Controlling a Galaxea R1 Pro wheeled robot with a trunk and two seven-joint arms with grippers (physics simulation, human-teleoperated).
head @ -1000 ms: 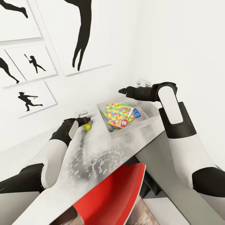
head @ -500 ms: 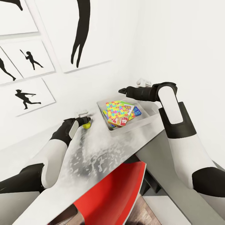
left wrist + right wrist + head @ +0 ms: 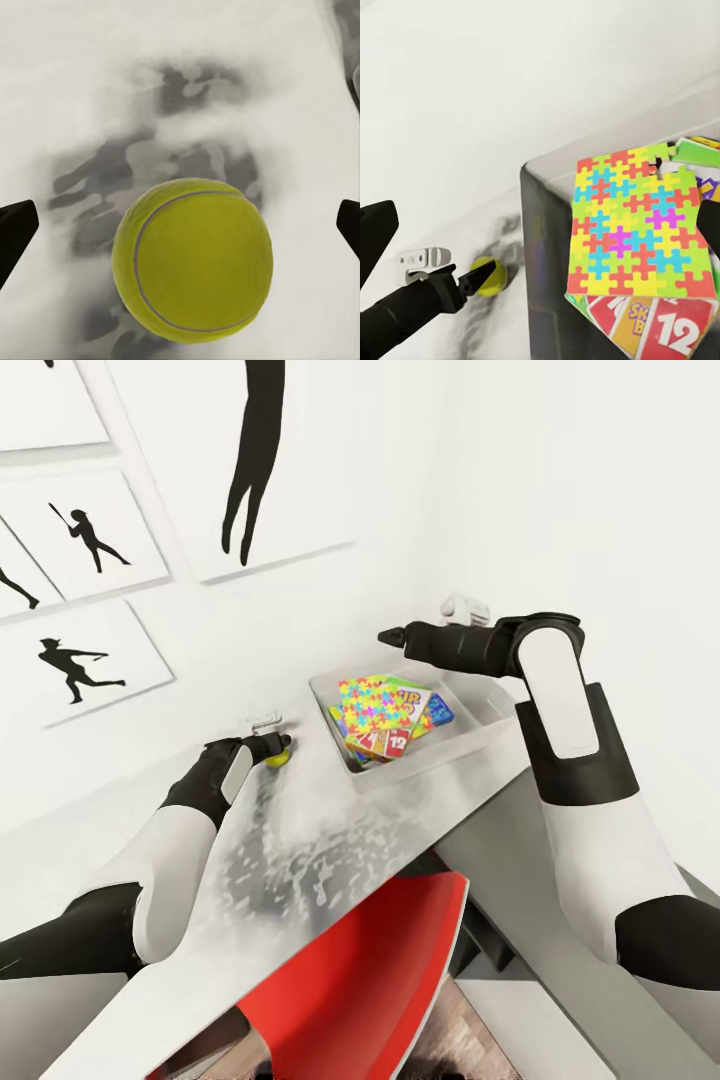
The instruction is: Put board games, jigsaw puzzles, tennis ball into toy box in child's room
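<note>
The left gripper [image 3: 180, 225] has its dark fingers [image 3: 15, 232] spread wide apart, one on either side of the tennis ball [image 3: 193, 260], which rests on the mottled grey surface [image 3: 247, 90] between them without being touched. In the head view the same gripper [image 3: 272, 746] sits low over the ball [image 3: 277, 757], just to the left of the toy box [image 3: 480, 710].

The step in hand looks like the grasp of the ball, the last toy outside the box. To do it well, the fingers should come down until they bracket the ball's widest part, then close slowly and evenly, since a round ball nudged by one finger first may roll off along the surface.

The right gripper [image 3: 392, 638] hovers above the box's far side with nothing in it; its fingers are apart. Inside the box lie a jigsaw puzzle [image 3: 639, 229] on top and the SKIP-BO game [image 3: 656, 326] beneath it.
</note>
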